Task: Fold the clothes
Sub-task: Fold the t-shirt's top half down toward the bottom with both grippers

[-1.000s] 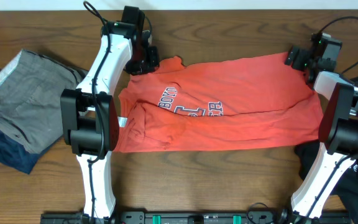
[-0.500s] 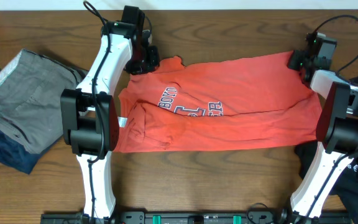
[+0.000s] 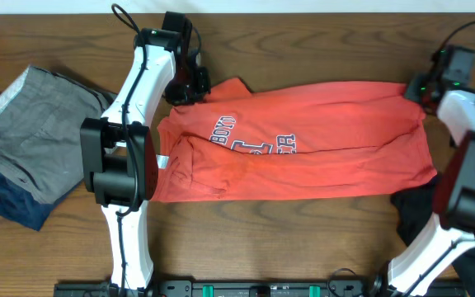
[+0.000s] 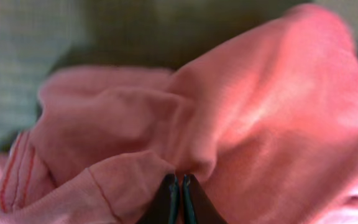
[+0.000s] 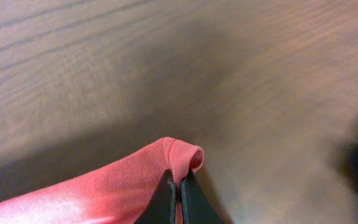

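Change: right end effector (image 5: 179, 179) has pinched T-shirt (image 3: 303, 132) far corner and drawn it outward | left end effector (image 4: 180, 182) pinching opposite far corner | T-shirt stretched across table (image 3: 303, 239) | judgement: ready for fold

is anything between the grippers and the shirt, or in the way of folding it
Nothing visible. The left gripper and right gripper are each shut on the shirt's far edge. Trousers lie apart to its left; a dark garment lies by its near right corner.
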